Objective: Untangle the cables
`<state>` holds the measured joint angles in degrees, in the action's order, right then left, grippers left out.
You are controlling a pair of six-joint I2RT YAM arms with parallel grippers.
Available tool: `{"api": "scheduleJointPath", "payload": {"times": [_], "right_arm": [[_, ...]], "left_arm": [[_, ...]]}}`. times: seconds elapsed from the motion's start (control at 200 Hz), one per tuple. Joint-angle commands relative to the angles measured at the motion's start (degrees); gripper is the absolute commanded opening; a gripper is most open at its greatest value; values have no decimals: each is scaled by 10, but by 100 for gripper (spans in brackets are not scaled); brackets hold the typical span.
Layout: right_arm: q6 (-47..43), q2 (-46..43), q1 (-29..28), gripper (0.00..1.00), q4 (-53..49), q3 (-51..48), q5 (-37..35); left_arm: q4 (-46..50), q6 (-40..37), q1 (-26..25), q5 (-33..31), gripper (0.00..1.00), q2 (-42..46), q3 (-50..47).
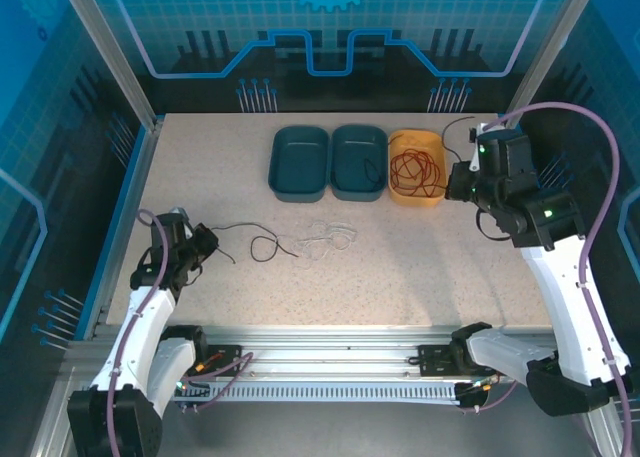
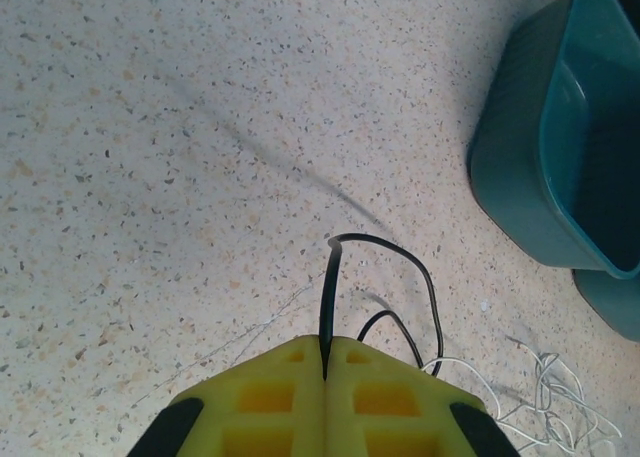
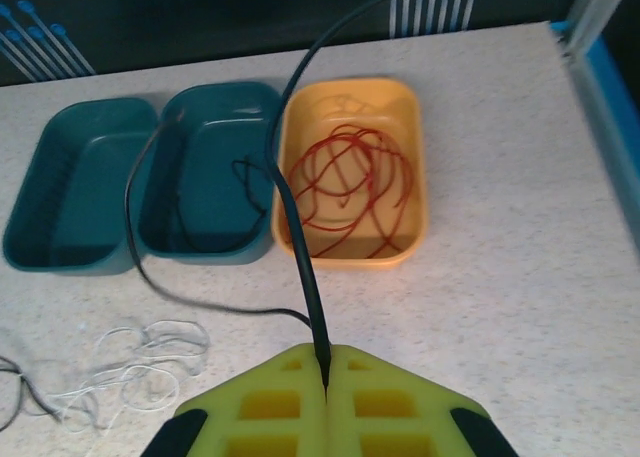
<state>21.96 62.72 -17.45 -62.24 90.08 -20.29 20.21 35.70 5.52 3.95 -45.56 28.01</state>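
One cleared: red cable (image 1: 415, 169) in yellow bin (image 1: 415, 203), one o'clock. Pending: white cable (image 1: 330, 239) touching black cable (image 1: 262, 245), pinched by left claw (image 2: 325, 367); right claw (image 3: 323, 372) pressed together.

A thin red wire (image 1: 417, 169) lies loosely coiled inside the yellow plastic tray (image 1: 415, 201). A thin black wire (image 2: 329, 287) trails in 1 loop across the speckled tabletop (image 1: 400, 267), beside a tangled thin white wire (image 1: 335, 239).

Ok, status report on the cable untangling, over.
Left pincer shut on black cable. Right pincer shut on a dark strand. Red cable in yellow bin; white cable loose on table. Nothing blocking.
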Motion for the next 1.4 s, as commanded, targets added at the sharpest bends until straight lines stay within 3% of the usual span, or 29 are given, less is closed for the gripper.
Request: {"api": "scheduleJointPath", "payload": {"times": [0.0, 0.23, 0.705, 0.951, 1.396], "right_arm": [[-25, 6, -4, 0, -72, 30, -58], [-27, 41, -24, 0, -11, 37, -2], [-42, 280, -88, 0, 127, 148, -56], [-23, 391, -97, 0, 133, 199, -51], [-11, 568, -95, 0, 123, 273, 42]], "left_arm": [[-13, 13, 7, 18, 4, 5, -7], [-9, 6, 8, 59, 5, 11, -2], [-12, 4, 6, 112, 5, 42, -1], [-12, 3, 6, 120, 5, 40, 6], [-2, -2, 6, 123, 5, 40, 4]]}}
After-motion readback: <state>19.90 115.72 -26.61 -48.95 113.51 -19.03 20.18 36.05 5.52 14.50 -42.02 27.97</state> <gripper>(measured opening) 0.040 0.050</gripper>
